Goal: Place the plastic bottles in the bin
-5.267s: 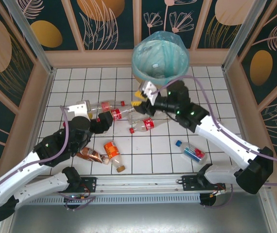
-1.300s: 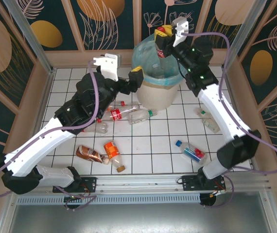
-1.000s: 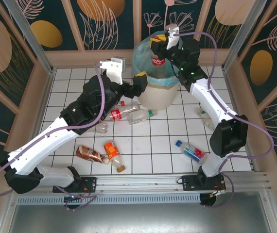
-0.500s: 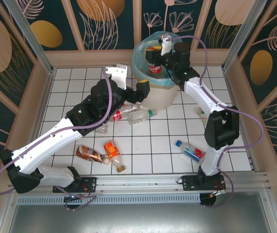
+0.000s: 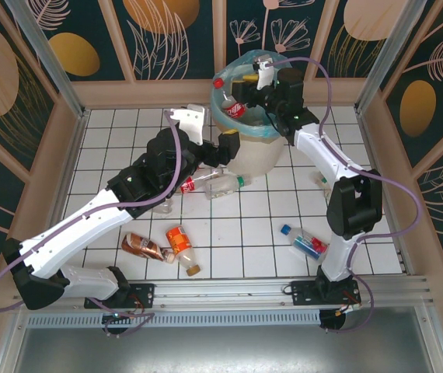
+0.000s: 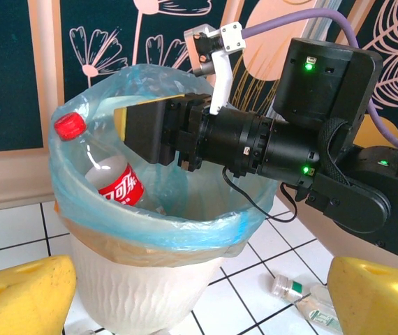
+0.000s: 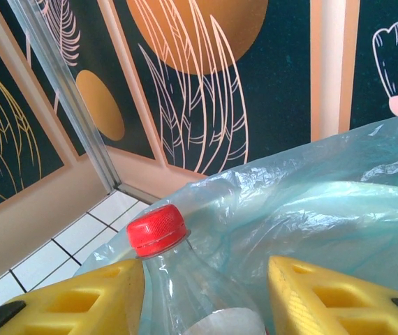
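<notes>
A clear bottle with a red cap and red label leans inside the bin, its cap poking over the left rim. In the right wrist view this bottle stands between my right gripper's yellow fingers, with a gap on the right side; the jaws are open. My right gripper hovers over the bin's mouth. My left gripper hangs open and empty just left of the bin. In the left wrist view the bottle rests against the blue-green liner.
Bottles lie on the tiled floor: a red-labelled clear one, a brown one, an orange one, a blue-labelled one and a green-labelled clear one. Walls enclose the floor on three sides.
My right gripper moved over the bin and its jaws parted; the red-capped bottle dropped inside and tipped left against the rim. The left arm crept slightly towards the bin.
</notes>
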`<move>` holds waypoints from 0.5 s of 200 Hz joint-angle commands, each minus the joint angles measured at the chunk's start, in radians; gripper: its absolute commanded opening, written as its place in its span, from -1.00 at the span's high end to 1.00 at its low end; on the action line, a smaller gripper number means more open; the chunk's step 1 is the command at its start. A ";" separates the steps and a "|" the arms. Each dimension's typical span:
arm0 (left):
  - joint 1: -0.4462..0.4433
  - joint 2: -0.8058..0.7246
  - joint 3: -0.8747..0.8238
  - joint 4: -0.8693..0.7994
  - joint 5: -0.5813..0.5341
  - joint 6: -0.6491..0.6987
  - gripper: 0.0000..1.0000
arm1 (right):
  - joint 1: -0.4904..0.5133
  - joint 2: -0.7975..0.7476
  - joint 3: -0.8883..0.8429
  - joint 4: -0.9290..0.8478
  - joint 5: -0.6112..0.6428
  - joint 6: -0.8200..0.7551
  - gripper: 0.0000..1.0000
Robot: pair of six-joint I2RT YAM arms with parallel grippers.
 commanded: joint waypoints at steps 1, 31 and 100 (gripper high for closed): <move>0.003 -0.019 -0.014 0.026 -0.016 0.006 -0.85 | 0.004 -0.028 0.048 -0.019 -0.044 -0.033 -0.04; 0.003 -0.058 -0.037 0.006 -0.057 -0.022 -0.84 | 0.025 0.016 0.131 -0.110 -0.092 -0.100 -0.07; 0.003 -0.293 -0.161 -0.111 -0.243 -0.065 -0.83 | 0.097 0.282 0.569 -0.527 -0.033 -0.235 -0.05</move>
